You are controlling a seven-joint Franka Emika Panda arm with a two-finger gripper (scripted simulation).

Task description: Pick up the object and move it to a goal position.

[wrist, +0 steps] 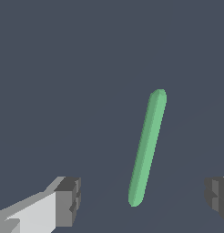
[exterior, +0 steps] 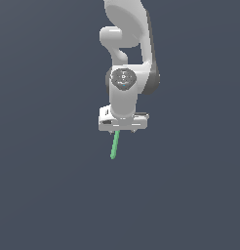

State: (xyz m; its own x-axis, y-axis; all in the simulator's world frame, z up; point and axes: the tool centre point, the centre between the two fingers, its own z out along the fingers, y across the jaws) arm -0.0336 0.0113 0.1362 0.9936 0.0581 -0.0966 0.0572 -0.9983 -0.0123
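Observation:
The object is a thin bright-green rod [exterior: 114, 144] with rounded ends, lying on the flat dark grey surface. In the exterior view it sticks out from under my white gripper [exterior: 123, 131], toward the camera. In the wrist view the rod [wrist: 147, 148] lies between my two dark fingertips [wrist: 69, 201], roughly midway, with clear gaps on both sides. My gripper [wrist: 142, 198] is open and touches nothing. The rod's far end is hidden behind the hand in the exterior view.
The surface is a plain dark grey plane [exterior: 44, 195] with no other objects, edges or markers in either view. The white arm [exterior: 126, 44] rises straight above the gripper.

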